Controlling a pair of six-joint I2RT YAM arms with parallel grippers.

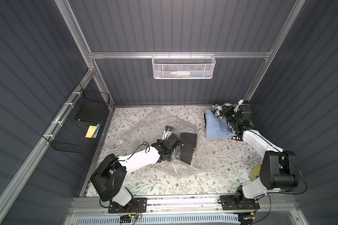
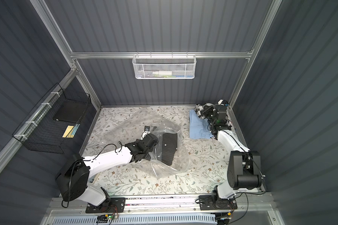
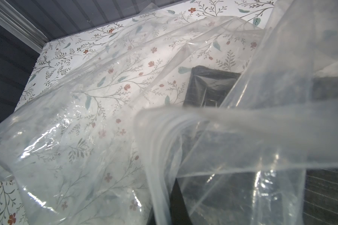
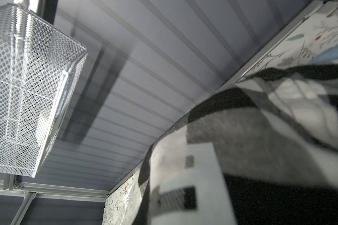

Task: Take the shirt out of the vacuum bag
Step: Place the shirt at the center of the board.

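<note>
Both top views: the vacuum bag [image 1: 201,161] lies crumpled mid-table [image 1: 144,185], with the dark shirt [image 1: 187,146] inside it. The left gripper [image 1: 165,156] is over the middle of the bag, jaws together on plastic tented up to it. The right gripper [image 1: 225,112] is in the far right corner, jaws together, at a checked cloth [image 1: 218,111] atop a blue garment [image 1: 217,126]; grip on the cloth unclear.

Left wrist: clear plastic fills the frame, shirt [image 3: 209,87] behind it.

Right wrist: checked cloth [image 4: 242,146] close up; white mesh basket [image 4: 27,87] on the wall.
</note>
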